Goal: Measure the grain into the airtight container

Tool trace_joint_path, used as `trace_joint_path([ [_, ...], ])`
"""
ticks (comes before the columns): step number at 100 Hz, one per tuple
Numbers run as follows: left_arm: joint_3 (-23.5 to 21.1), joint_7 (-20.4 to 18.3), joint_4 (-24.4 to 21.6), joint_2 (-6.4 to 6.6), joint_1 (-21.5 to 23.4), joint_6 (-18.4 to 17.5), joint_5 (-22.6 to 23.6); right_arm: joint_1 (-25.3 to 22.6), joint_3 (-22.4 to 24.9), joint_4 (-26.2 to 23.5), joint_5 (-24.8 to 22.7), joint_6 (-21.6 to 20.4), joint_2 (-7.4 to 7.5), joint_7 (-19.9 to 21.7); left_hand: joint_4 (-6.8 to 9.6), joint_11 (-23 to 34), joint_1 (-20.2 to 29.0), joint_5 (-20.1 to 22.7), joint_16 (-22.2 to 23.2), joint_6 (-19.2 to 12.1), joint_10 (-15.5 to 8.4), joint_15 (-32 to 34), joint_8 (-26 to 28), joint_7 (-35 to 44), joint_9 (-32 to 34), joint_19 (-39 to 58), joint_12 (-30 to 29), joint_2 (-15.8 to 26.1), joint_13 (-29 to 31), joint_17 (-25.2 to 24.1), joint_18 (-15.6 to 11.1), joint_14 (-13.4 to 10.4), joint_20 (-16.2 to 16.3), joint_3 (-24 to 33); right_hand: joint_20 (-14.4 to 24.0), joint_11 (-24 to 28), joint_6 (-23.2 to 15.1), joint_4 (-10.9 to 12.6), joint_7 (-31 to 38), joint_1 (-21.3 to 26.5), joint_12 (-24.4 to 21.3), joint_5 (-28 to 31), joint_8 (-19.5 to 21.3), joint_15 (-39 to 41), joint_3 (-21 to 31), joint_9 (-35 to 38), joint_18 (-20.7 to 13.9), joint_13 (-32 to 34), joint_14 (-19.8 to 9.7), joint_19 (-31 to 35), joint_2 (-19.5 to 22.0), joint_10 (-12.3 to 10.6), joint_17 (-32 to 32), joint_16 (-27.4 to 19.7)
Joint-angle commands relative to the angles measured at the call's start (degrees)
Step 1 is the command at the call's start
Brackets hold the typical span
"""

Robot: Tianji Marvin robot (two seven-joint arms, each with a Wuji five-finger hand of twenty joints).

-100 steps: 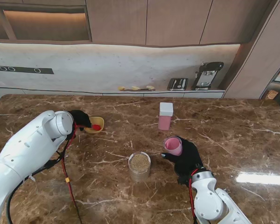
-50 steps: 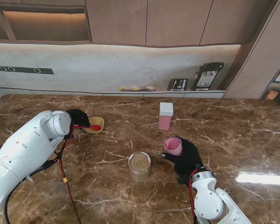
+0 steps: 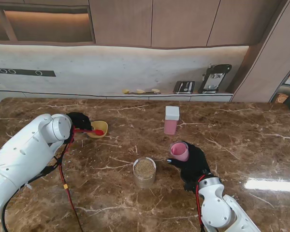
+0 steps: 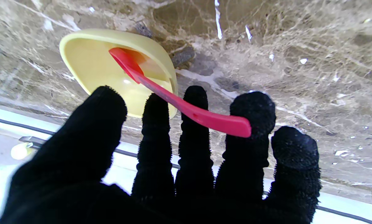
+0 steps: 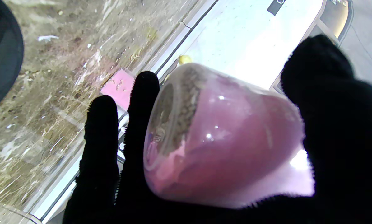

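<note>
The brown marble tabletop [image 3: 241, 130] holds a few small things. In the middle, nearer to me, stands a clear jar [image 3: 144, 172] full of grain, with no lid on it. Farther from me stands a pink box with a white lid [image 3: 171, 120], upright and well apart from the jar.

The right robot hand [image 3: 191, 162] wears a black glove. It is wrapped around a pink cup [image 3: 179, 151] and holds it about upright, with its mouth up. The cup is to the right of the jar and a little farther from me. In the right wrist view the cup [image 5: 217, 133] has some grain inside, and the fingers [image 5: 100, 146] curl around it.

On the left, the left robot hand [image 3: 80, 121] is by a yellow bowl [image 3: 97, 128]. A red spoon [image 3: 90, 131] has its scoop end in the bowl. In the left wrist view the spoon [image 4: 186, 105] handle lies across the spread fingers [image 4: 249, 124], and the bowl [image 4: 89, 62] is just past them. The hand is not closed around the spoon.
</note>
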Motion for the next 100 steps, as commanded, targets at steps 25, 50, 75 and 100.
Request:
trace_joint_path([
  [25, -1.46, -2.60, -3.92, 1.30, 1.16, -1.29, 3.87, -0.26, -0.10, 0.54, 0.48, -0.38, -0.21, 0.53, 2.10, -2.19, -5.12, -2.78, 0.96, 0.88, 0.00, -5.40, 1.83, -2.38, -4.54, -4.34, -1.62, 1.70, -7.13, -5.81, -0.44, 1.23, 2.06, 1.75, 0.73, -0.50, -4.91, -1.69, 0.21, 1.73, -0.49, 3.25, 0.33, -0.31, 7.23, -0.44, 0.00, -0.92, -0.72, -0.54, 12.67, -1.64, -0.49, 0.81],
  [50, -2.55, -3.06, -5.17, 1.62, 1.62, -2.17, 5.56, -0.09, -0.09, 0.90, 0.47, -0.86, -0.27, 0.28, 3.12, -4.55, -6.63, -3.89, -8.39, 1.34, -0.14, -23.22, 2.75, -3.72, -8.43, -16.76, -3.45, 2.67, -19.52, -15.35, -1.81, 0.43, -4.60, 2.18, 0.75, -0.51, -4.84, -1.69, 0.24, 1.74, -0.50, 3.28, 0.35, -0.32, 7.27, -0.43, 0.02, -0.90, -0.69, -0.55, 12.69, -1.65, -0.48, 0.81],
  [75, -7.05, -1.52, -9.36, 1.58, 4.65, -3.66, 7.08, 0.04, -0.05, 1.17, 0.49, -1.18, -0.34, 0.02, 4.28, -9.79, -7.72, -5.03, -14.43, 1.61, 1.14, -31.13, 2.97, -4.84, -14.40, -25.16, -8.08, 3.28, -27.34, -22.15, -5.28, -1.15, -9.19, 1.52, 0.77, -0.48, -4.87, -1.70, 0.30, 1.81, -0.48, 3.32, 0.37, -0.31, 7.32, -0.38, 0.04, -0.86, -0.82, -0.53, 12.64, -1.61, -0.45, 0.81],
  [100, -13.98, 0.57, -18.43, 1.47, 11.45, -6.56, 8.54, 0.11, 0.03, 1.29, 1.08, -1.37, -0.48, -0.14, 4.67, -14.70, -7.32, -4.00, -24.19, 2.76, 1.91, -40.06, -2.61, -11.61, -17.07, -31.09, -15.35, 4.84, -29.96, -23.83, -7.15, -2.33, -15.96, -3.30, 0.73, -0.47, -4.98, -1.75, 0.39, 1.86, -0.48, 3.32, 0.37, -0.39, 7.45, -0.43, -0.19, -1.06, -0.80, -0.68, 12.54, -1.66, -0.69, 0.79],
])
